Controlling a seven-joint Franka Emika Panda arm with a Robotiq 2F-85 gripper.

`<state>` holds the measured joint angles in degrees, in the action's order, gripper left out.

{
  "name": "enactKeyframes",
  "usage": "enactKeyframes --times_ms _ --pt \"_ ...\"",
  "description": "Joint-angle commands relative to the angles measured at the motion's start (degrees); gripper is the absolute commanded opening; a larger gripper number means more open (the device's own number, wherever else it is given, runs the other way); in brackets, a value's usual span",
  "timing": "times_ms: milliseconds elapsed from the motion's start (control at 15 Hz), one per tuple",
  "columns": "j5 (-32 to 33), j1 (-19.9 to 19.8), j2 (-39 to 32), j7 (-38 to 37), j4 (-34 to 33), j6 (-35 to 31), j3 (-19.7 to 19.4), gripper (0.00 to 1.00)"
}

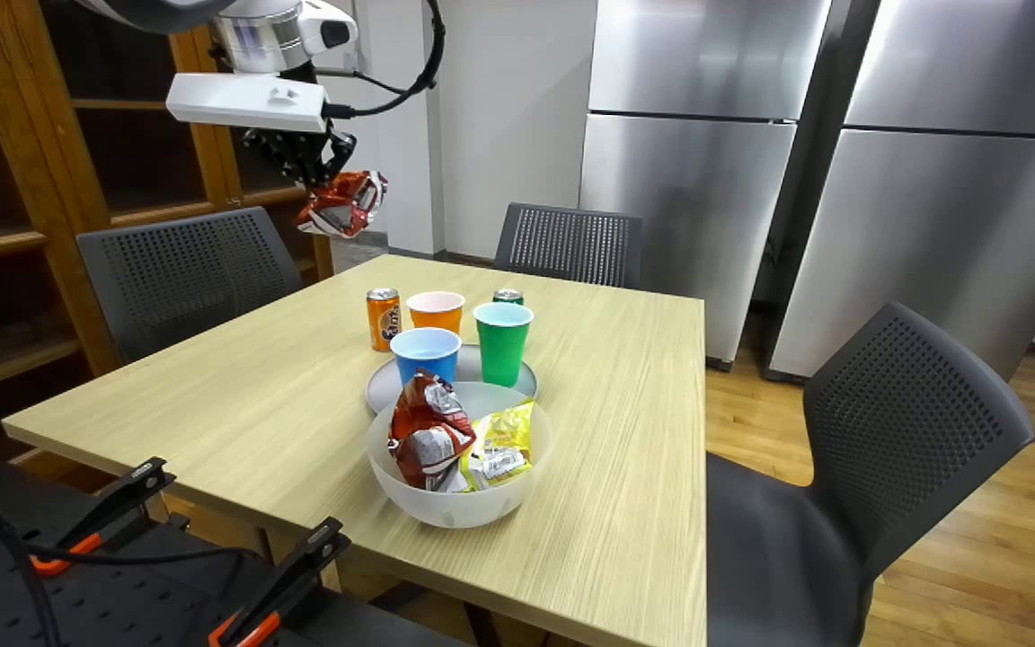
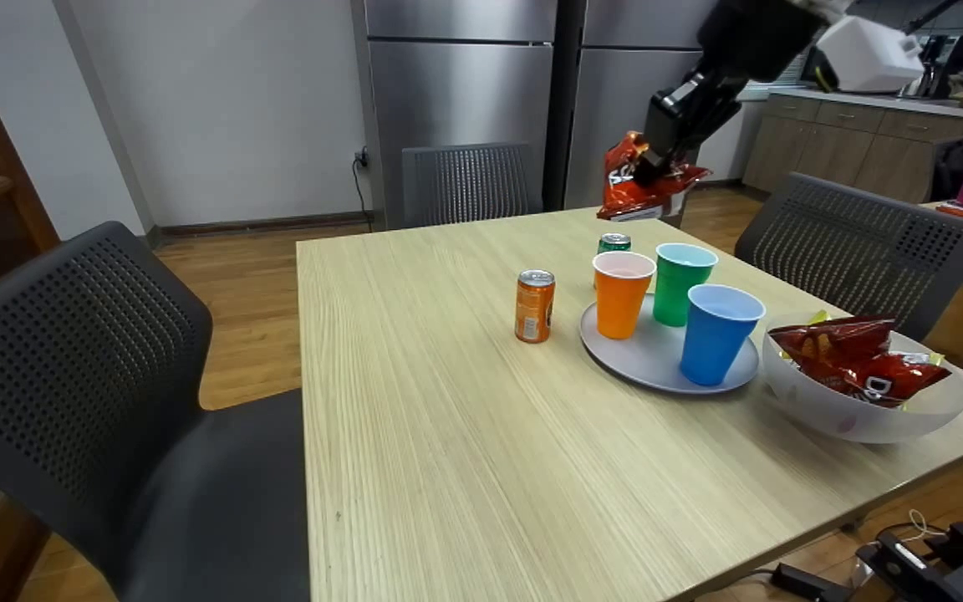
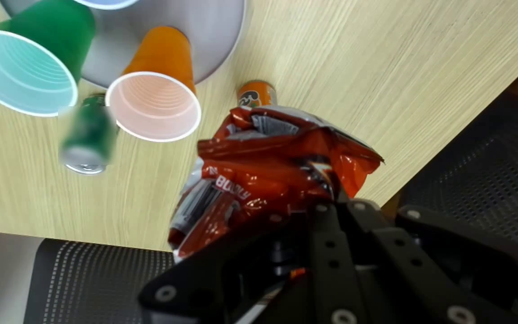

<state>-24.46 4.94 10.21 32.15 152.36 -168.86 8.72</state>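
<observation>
My gripper (image 3: 342, 207) pinches the red bag (image 3: 268, 166), which bulges around and below its tips, higher than the table (image 1: 616, 404) and, in my wrist view, near the table's hidden corner.

The tabletop (image 2: 415, 401) leaves room beside the orange can (image 2: 534, 309); cups (image 2: 624, 297) and perhaps the half-hidden green can (image 2: 613, 245) obstruct.

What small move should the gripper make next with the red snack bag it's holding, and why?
Perhaps ease the gripper sideways toward the frosted bowl at this height. It grips the red snack bag well above the table, and the bowl already holds another red bag and a yellow one, so it seems fitting. That height should clear the blue cup beside the bowl.
</observation>
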Motion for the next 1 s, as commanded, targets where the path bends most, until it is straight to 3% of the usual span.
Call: enactKeyframes --times_ms 0,333,667,933 --pt "-3.4 0.0 7.9 6.9 5.2 3.3 -5.6 0.00" --pt "-2.9 -0.9 11.4 11.1 8.7 3.9 -14.2 0.00" --pt "-2.8 -3.6 9.6 12.6 6.8 5.2 -19.0 0.00" --pt "-4.2 -3.5 8.5 13.5 6.8 5.7 -23.7 0.00"
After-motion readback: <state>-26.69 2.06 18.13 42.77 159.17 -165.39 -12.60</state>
